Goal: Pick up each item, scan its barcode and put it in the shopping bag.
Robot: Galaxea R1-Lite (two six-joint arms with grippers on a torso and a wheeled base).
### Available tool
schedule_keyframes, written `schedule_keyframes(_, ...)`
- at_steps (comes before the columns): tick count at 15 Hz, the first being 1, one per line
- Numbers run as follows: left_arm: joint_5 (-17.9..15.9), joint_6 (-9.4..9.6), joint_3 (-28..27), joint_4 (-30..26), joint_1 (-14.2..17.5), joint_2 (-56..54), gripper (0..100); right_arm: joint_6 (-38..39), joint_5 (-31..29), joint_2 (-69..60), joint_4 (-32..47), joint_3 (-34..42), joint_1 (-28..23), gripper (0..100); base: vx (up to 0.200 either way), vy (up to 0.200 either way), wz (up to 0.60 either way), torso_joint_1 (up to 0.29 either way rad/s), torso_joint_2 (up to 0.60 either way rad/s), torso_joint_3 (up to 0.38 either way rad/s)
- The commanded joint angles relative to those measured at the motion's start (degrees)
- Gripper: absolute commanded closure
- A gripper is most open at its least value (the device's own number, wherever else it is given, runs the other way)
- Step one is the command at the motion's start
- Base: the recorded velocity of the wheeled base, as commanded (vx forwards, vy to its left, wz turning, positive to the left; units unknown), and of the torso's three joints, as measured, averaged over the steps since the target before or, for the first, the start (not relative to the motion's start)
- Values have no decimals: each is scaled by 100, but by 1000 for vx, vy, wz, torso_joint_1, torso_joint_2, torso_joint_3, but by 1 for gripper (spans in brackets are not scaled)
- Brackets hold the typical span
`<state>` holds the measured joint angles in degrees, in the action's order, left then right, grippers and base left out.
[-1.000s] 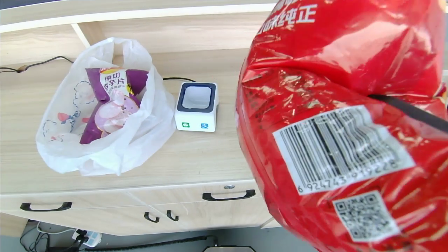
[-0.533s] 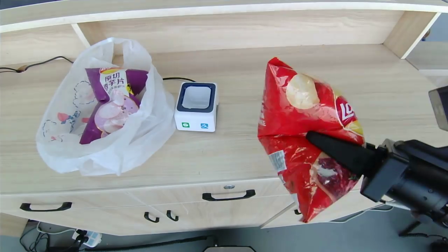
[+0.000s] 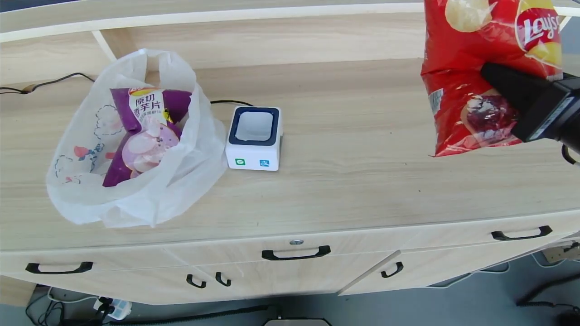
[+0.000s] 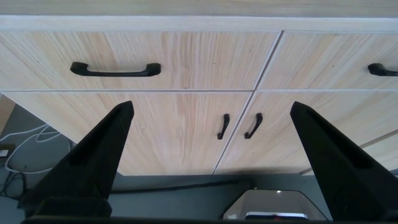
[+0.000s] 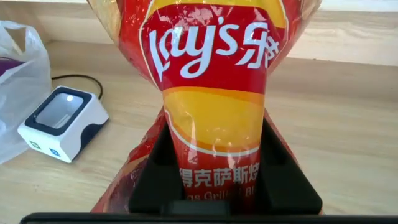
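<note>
On the left, the white translucent plastic shopping bag (image 3: 136,203) already holds one purple crisp packet (image 3: 145,136). The white box scanner (image 3: 254,138) stands just beside it. At far right, the right gripper (image 5: 217,168) clamps a red foil crisp bag (image 3: 471,81) aloft; it probably needs scanning, then bagging. The left gripper (image 4: 211,155) gapes empty before the drawers.

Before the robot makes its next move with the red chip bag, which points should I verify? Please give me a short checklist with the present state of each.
1. Right tool shut on the red chip bag: ok.
2. Red chip bag above the scanner: not ok, it hangs far to the robot's right of it.
3. Scanner window uncovered: ok.
4. Barcode turned to the scanner: cannot tell, its label sits at the bag's edge, seen sidelong.
5. Shopping bag mouth open, purple chip bag inside: ok.
6. Left tool open, low before the drawers, out of the way: ok.
</note>
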<state>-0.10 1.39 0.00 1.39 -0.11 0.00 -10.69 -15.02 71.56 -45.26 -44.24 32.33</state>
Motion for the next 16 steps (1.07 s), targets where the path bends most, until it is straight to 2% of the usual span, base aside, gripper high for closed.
schedule_keyframes(1, 1, 2, 0, 2, 2, 9, 0, -56, -10, -204, 0, 126, 10, 100, 0, 0, 0, 0, 0, 0)
schedule_keyframes(8, 1, 19, 0, -7, -7, 9, 0, -82, -54, -362, 0, 363, 10, 100, 0, 0, 0, 0, 0, 0)
schedule_keyframes(13, 1, 19, 0, -7, -7, 0, 0, -65, -54, -353, 0, 451, 10, 100, -200, 0, 0, 7, 6, -1)
schedule_keyframes(14, 1, 19, 0, -7, -7, 9, 0, -65, -54, -353, 0, 513, 10, 100, 0, 0, 0, 0, 0, 0)
schedule_keyframes(16, 1, 19, 0, -7, 2, 9, 0, -56, -54, -344, 0, 513, 1, 100, 0, 200, 0, -19, -12, 7)
